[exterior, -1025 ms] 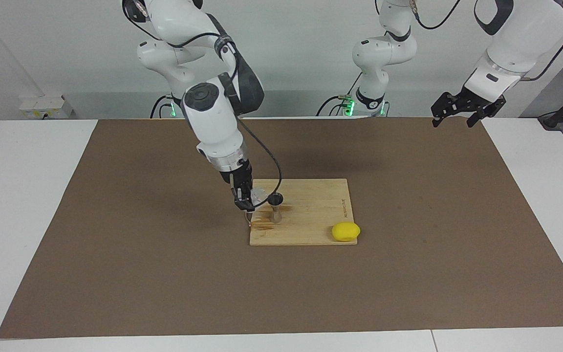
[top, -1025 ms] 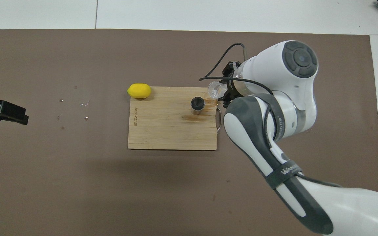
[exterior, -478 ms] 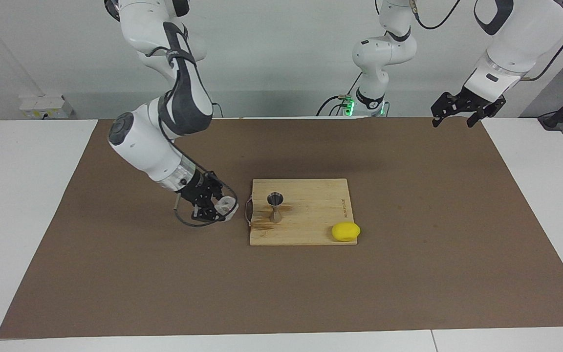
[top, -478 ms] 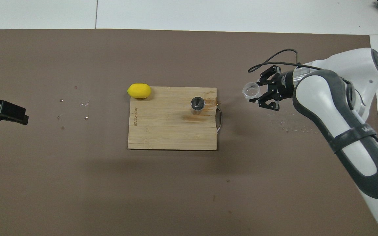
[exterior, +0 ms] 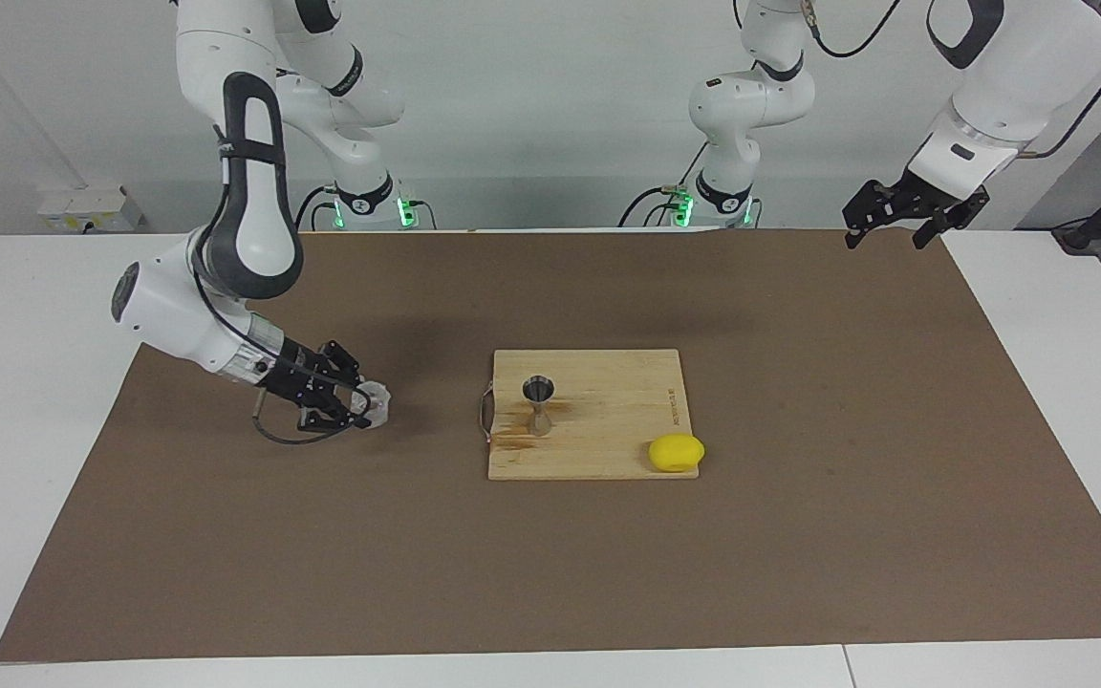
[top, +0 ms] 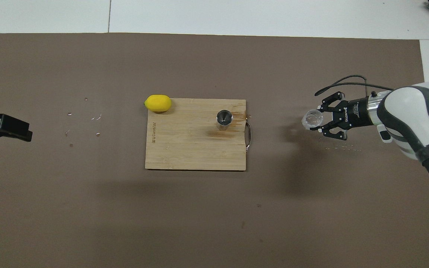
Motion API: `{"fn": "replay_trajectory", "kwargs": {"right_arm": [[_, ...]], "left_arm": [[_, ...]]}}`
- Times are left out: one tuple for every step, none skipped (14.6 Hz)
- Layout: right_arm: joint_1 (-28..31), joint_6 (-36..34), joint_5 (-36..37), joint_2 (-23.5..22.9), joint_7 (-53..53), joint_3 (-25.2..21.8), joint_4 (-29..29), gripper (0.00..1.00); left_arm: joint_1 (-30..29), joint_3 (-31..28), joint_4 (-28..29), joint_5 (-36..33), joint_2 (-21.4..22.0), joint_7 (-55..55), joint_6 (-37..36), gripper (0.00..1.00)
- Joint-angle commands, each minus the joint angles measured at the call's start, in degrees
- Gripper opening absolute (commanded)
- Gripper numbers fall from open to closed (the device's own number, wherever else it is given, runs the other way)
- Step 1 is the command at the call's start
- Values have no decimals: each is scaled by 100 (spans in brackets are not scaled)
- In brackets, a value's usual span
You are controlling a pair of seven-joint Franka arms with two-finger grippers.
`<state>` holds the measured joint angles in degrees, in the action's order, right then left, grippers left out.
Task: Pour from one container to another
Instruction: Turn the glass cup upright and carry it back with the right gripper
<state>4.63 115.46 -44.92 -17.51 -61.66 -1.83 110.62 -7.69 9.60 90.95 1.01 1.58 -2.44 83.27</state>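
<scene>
You have the clear cup clamped between the fingertips of the right gripper, sticking out from the tips toward the cutting board; in the overhead view the cup shows its round mouth just ahead of the right gripper. It hangs low over the brown mat, well apart from the cutting board, off the board's handled edge toward the right arm's end of the table. The cup does not touch the mat. The steel jigger stands upright on the cutting board, near that handled edge, beside a damp stain. A yellow lemon lies on the board's corner at its other end. Your left gripper waits with its jaws spread wide and nothing in them, over the mat's edge, well away from the board.
</scene>
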Motion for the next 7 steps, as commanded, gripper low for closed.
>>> {"fn": "replay_trajectory", "kwargs": {"right_arm": [[405, -199, -228, -173, 645, 78, 83, 0], [546, -287, -306, -296, 882, 78, 74, 0], [678, -349, -455, -401, 1145, 78, 65, 0], [749, -375, -500, -472, 1287, 78, 74, 0], [819, -384, -500, -508, 1332, 78, 74, 0], [890, -419, -509, -560, 1358, 78, 74, 0], [960, -437, -518, -630, 1515, 78, 74, 0]], "left_arm": [[-40, 24, 19, 30, 9, -37, 23, 100], [-40, 24, 19, 30, 9, -37, 23, 100], [-40, 24, 19, 30, 9, -37, 23, 100], [-40, 24, 19, 30, 18, -37, 23, 100], [-40, 24, 19, 30, 9, -37, 23, 100], [-40, 24, 19, 30, 9, -37, 23, 100], [-40, 24, 11, 30, 9, -37, 23, 100]]}}
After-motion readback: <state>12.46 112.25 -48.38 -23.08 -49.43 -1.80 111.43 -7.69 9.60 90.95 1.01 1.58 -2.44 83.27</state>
